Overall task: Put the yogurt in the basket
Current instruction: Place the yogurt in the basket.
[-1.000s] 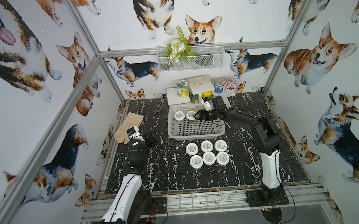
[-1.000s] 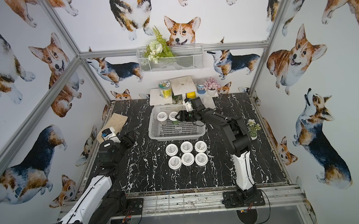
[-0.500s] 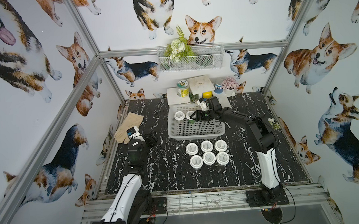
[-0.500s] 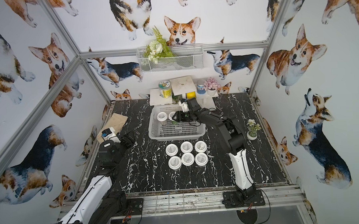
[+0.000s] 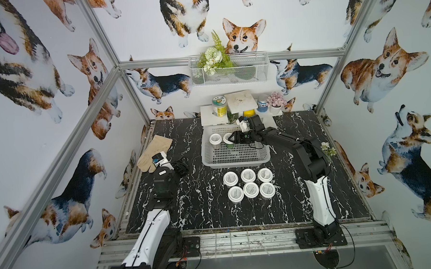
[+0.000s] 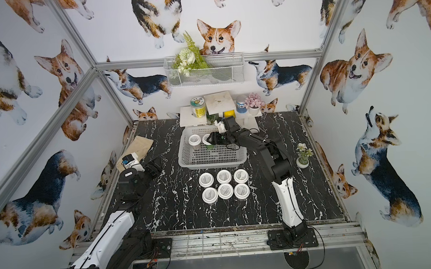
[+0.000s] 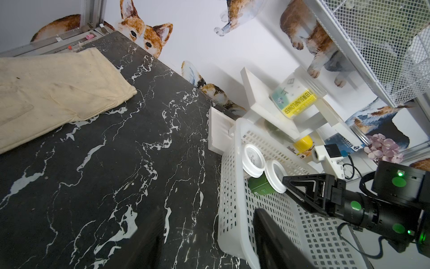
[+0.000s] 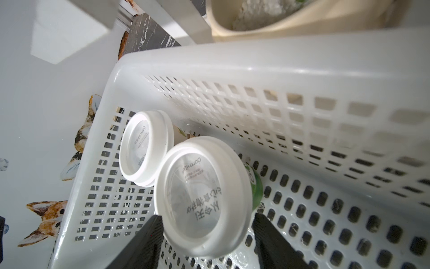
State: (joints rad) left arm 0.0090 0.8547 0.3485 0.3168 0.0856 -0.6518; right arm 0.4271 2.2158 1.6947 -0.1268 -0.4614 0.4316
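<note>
Clamping right pincer (image 5: 232, 139) on a yogurt (image 8: 202, 198) inside the basket (image 5: 235, 163), frame centre; holding left pincer (image 5: 181, 167) apart at desk's (image 5: 200, 210) left.

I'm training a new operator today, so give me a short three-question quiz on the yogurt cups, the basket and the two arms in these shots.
1. How many yogurt cups stand on the table outside the basket?
2. True or false: the left gripper hovers over the basket.
3. The right gripper has its fingers on either side of what? A) a cup inside the basket B) nothing at all C) a cup on the table

Key: 1) six, in two rows of three. 2) False; it hovers beside the glove, away from the basket. 3) A.
</note>
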